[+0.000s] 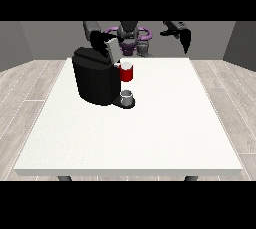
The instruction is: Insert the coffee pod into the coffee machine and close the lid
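Looking across the white table, I judge the closing step is in hand. The black coffee machine stands at the view's left, its red pod holder jutting over a small grey cup on the base. The coffee pod itself I cannot make out; it may already sit inside. The grey lid looks raised, tilted up behind the machine's top, and the hand at the view's left is right at it, though I cannot tell how its fingers lie. Next I'd need a downward press on that lid. The hand at the view's right hangs high, well apart, fingers straight and pointing down, holding nothing.
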Robot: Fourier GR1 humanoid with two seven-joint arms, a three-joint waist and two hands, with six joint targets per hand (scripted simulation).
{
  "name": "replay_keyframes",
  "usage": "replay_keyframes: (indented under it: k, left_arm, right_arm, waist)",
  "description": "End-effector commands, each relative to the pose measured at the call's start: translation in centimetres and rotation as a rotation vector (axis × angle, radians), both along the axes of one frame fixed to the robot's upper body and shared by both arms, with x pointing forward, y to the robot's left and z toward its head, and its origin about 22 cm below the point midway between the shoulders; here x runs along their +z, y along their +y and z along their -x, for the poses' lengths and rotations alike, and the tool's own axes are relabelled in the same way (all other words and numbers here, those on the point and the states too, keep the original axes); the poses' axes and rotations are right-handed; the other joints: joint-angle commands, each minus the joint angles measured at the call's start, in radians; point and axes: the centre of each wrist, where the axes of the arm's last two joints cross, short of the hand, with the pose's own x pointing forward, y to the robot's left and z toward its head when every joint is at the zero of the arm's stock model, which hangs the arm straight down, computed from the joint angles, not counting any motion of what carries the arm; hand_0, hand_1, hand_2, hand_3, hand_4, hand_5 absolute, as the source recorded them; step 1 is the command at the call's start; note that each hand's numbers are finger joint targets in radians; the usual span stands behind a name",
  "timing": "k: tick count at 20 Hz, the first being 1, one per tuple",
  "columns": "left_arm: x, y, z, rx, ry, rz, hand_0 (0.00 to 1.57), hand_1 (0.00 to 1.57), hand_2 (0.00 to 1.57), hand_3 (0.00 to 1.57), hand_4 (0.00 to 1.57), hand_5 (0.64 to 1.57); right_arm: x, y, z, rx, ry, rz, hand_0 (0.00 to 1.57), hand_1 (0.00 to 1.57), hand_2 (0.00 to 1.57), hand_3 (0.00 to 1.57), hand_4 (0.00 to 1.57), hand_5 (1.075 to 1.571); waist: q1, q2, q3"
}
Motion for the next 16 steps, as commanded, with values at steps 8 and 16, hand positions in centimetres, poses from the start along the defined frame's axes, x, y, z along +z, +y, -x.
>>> replay_keyframes:
  k: [8,16]
  left_arm:
    - [2.2,-0.3,-2.2,0.016,-0.009,-0.013,0.00,0.00,0.00,0.00,0.15,1.571]
    - [0.1,-1.0,-1.2,-0.001,-0.020,0.006,0.00,0.00,0.00,0.00,0.00,1.571]
  right_arm:
    - [2.9,4.7,-0.6,0.087,-0.069,0.148,0.00,0.00,0.00,0.00,0.12,1.571]
    - [4.8,4.9,-0.2,0.113,-0.119,0.110,0.00,0.00,0.00,0.00,0.03,1.571]
  waist:
    - [0.018,0.035,0.0002]
    - [0.032,0.031,0.0004]
